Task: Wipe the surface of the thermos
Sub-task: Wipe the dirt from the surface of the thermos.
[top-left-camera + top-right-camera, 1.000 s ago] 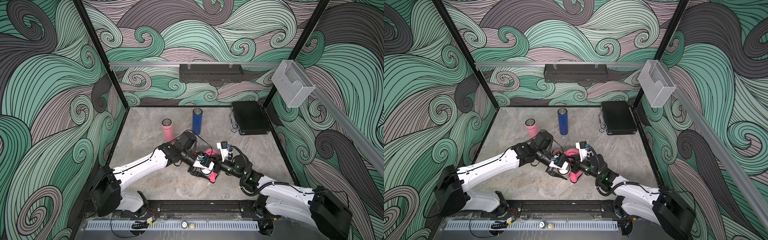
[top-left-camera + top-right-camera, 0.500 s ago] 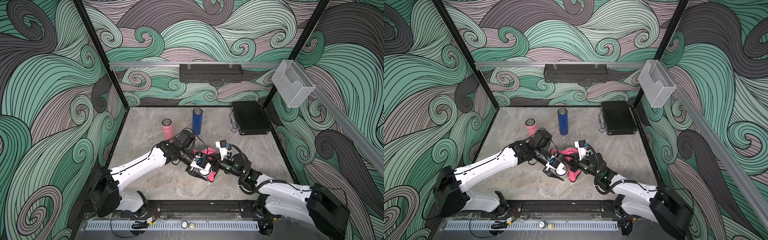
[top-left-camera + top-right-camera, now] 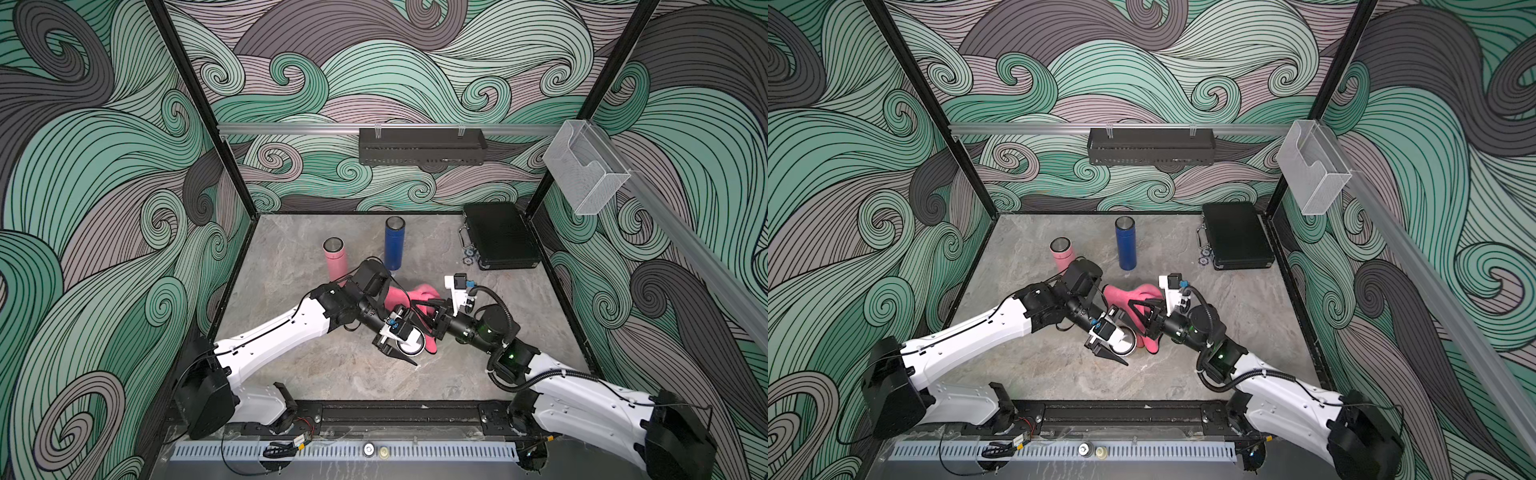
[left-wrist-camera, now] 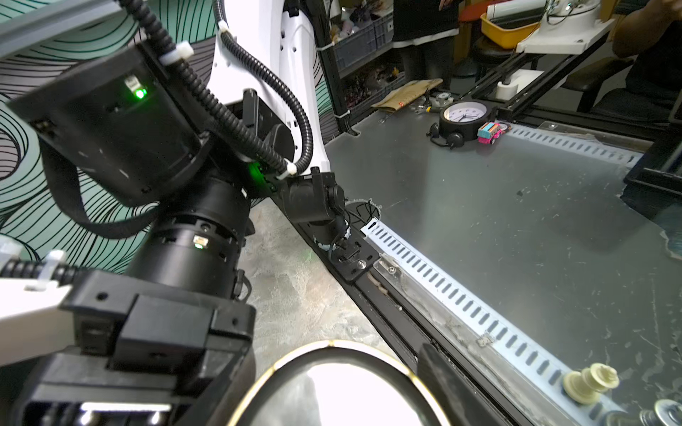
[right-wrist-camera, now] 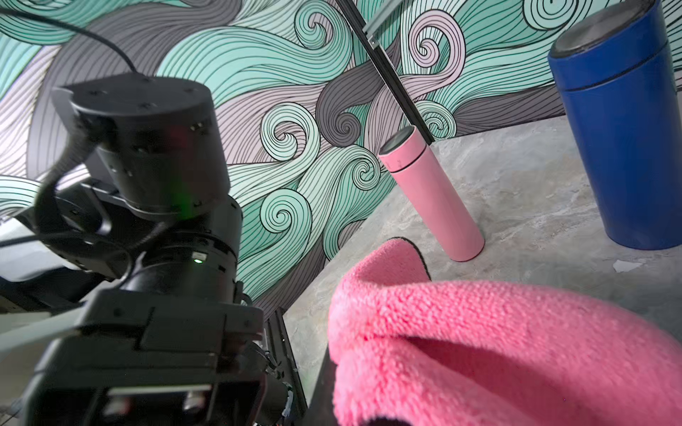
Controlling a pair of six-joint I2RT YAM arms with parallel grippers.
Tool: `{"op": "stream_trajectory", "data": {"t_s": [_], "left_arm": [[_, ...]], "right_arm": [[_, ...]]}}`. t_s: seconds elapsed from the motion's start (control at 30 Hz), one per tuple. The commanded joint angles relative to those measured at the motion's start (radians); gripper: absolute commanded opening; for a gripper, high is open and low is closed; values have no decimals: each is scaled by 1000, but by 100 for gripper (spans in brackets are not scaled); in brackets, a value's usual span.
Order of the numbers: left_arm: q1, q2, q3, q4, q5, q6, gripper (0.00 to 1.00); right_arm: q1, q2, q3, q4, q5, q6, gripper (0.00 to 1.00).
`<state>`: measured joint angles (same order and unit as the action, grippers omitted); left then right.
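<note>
I am stretching both arms low over the grey, stone-veined counter (image 3: 316, 374), elbows bent, the two wrists almost meeting at its middle. My left claw (image 3: 399, 338) is clamping the thermos (image 3: 411, 345) and holding it tilted; I cannot tell whether it is touching the counter. In the left wrist view its round end (image 4: 332, 391) is gleaming bright inside a black ring edged with a thin gold line.

My right claw (image 3: 1143, 314) is pinching shut on a pink cloth (image 3: 415, 296), thick and fluffy with a looped pile. The cloth is bunching in soft folds and lying against the side of the thermos that faces this claw.

Beyond both claws two more flasks are standing upright and apart. The pink flask (image 3: 335, 258) is a slim matte cylinder, the blue flask (image 3: 393, 245) is no wider, and both are wearing grey metal caps. Farther beyond my right claw, well apart, a flat black case (image 3: 500, 235) is lying shut.
</note>
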<state>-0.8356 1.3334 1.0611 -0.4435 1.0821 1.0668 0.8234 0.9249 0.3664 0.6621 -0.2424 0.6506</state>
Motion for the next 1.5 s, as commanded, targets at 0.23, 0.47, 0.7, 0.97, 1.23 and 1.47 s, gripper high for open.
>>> {"op": "stream_trajectory", "data": {"t_s": [0.23, 0.47, 0.7, 0.97, 1.23, 1.47], "left_arm": [[5, -7, 23, 52, 44, -22, 0], [4, -19, 18, 63, 35, -25, 0], [4, -19, 11, 92, 11, -42, 0], [5, -25, 5, 137, -20, -93, 0], [1, -74, -95, 451, -203, -439, 0], [-14, -148, -135, 565, -470, -747, 0]], "right_arm": [[-4, 145, -73, 70, 27, 9, 0], [23, -5, 35, -57, 2, -32, 0], [57, -1, -13, -56, 85, -38, 0], [43, 93, -45, 16, 77, -12, 0], [89, -64, 58, -147, 152, -86, 0], [88, 45, -2, -82, 238, -50, 0]]}}
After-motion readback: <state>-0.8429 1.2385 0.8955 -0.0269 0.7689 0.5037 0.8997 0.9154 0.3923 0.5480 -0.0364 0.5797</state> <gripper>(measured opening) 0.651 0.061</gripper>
